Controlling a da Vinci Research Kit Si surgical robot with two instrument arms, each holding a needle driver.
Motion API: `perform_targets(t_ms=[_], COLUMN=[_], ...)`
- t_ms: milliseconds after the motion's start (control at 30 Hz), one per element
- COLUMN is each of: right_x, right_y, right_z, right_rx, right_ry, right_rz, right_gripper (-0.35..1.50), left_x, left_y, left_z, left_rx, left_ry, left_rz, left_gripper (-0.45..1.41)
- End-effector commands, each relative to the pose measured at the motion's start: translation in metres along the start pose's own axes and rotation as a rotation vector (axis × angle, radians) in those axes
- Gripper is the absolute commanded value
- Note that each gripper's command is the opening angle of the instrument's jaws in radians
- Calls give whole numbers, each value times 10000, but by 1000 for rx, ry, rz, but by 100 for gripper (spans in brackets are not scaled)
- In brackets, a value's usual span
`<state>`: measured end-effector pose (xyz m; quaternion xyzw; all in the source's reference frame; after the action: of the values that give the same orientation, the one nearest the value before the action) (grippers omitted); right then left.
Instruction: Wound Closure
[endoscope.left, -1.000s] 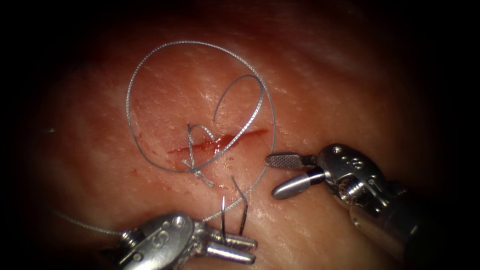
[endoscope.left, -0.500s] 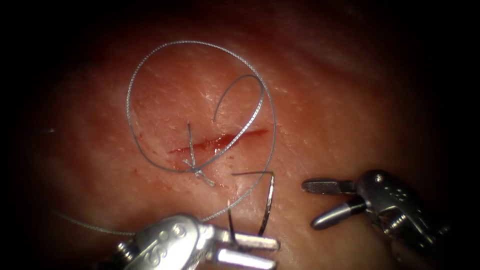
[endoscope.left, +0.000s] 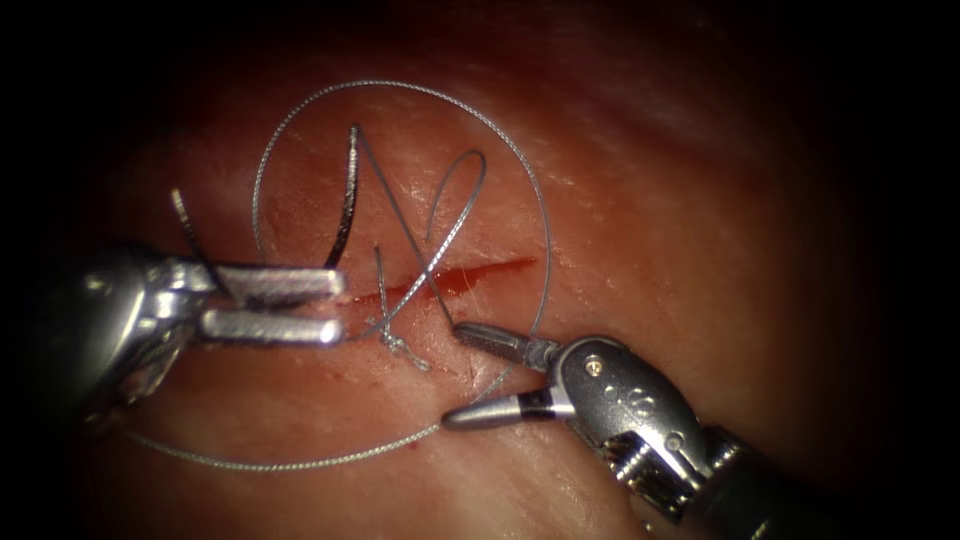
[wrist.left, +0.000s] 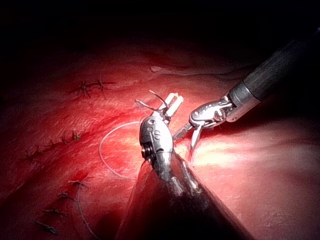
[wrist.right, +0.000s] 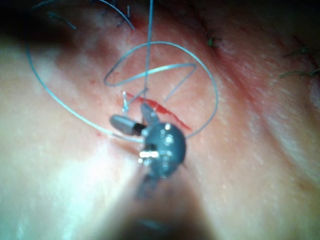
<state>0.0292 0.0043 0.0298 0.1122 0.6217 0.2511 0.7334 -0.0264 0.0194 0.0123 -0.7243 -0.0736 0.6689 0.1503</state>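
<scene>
- Left hand (endoscope.left: 335, 305) pinches the curved needle (endoscope.left: 345, 200) near mid-curve, left of the cut (endoscope.left: 440, 285); needle is clear of the tissue (endoscope.left: 650, 200), tip raised.
- Thread (endoscope.left: 400, 210) runs from the needle toward the right hand (endoscope.left: 452, 375).
- Right hand spread, holding nothing, just below the cut.

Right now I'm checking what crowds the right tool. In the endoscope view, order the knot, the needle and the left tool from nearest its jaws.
From the right tool:
1. Knot, just left of its jaws, below the cut.
2. Left tool, farther left, holding the needle.
3. Needle, curve above the cut.
</scene>
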Motion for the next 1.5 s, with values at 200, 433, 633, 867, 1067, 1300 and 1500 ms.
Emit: perform_targets(t_ms=[200, 433, 633, 867, 1067, 1300, 1500], right_x=[-12, -18, -24, -43, -52, 12, 87], right_y=[3, 21, 25, 15, 6, -77, -146], right_z=[16, 27, 34, 29, 2, -72, -86], right_rx=[-27, -56, -65, -39, -11, 45, 95], right_ry=[-2, -25, -47, -118, -165, -148, -99], right_rz=[-18, -18, -23, -46, -48, -14, 8], right_gripper=[118, 115, 111, -35, -35, -35, -35], left_x=[-8, -8, -11, -16, -29, -62, -69], left_y=[-16, -14, -13, -10, 1, 16, 22], left_z=[3, -3, -4, -7, -4, 13, 16], left_rx=[21, 21, 25, 28, 32, 32, 28], left_ry=[-10, -13, -16, -19, -22, -14, -14], left_rz=[13, 14, 17, 28, 43, 72, 92], left_gripper=[-45, -45, -45, -45, -45, -45, -45])
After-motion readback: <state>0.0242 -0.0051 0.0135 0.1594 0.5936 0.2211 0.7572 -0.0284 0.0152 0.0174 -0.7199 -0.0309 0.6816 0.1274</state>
